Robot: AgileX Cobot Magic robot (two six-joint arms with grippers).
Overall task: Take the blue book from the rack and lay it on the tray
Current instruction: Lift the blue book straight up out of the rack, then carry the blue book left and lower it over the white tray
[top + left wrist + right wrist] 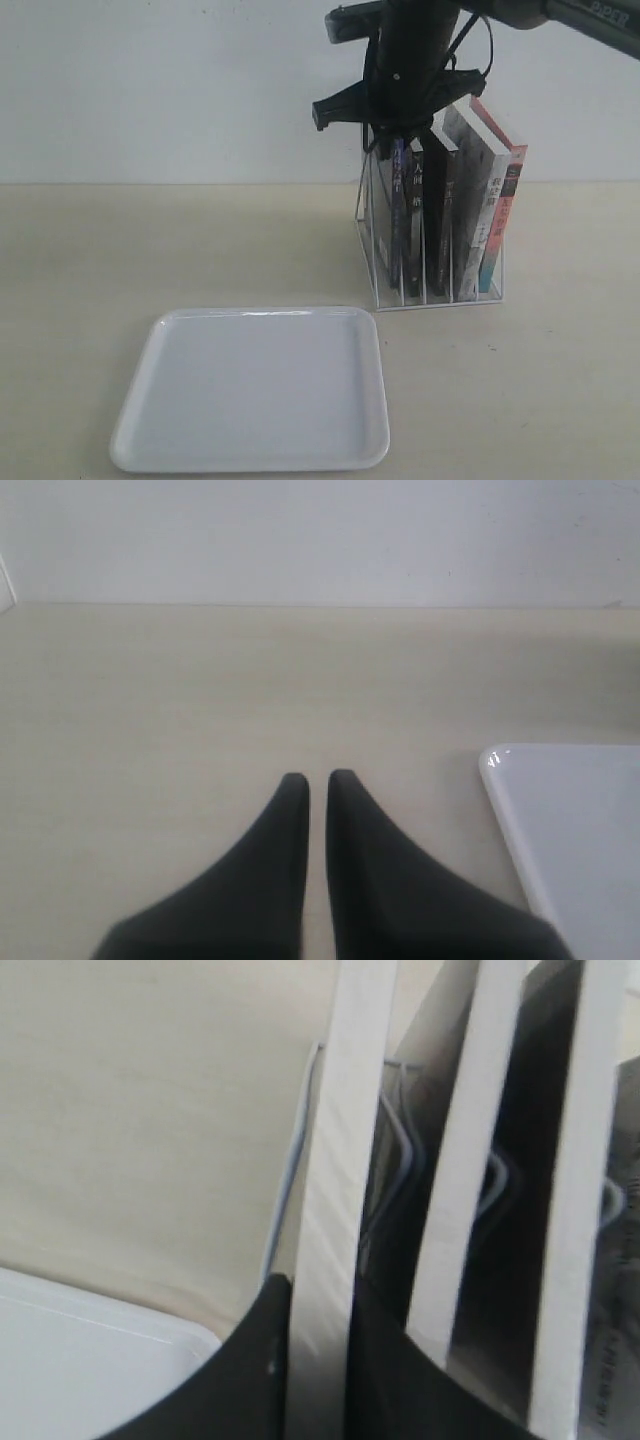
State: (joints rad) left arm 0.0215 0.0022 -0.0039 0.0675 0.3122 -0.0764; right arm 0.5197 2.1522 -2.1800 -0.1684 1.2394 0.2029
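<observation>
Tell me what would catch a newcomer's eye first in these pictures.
The black right claw stands out most: on the right of the exterior view it reaches down onto the white wire rack, gripping the top of the blue book in the leftmost slot. In front and to the left, an empty white tray lies flat on the pale table. The left claw hangs shut near a tray corner.

Beige table (100, 250): white tray (250, 312) (front), wire rack (440, 301) behind, apart.

You have one tray (250, 313), one rack (440, 302) and, as far as I can count, five books (445, 210); only one is a blue book (398, 215).
</observation>
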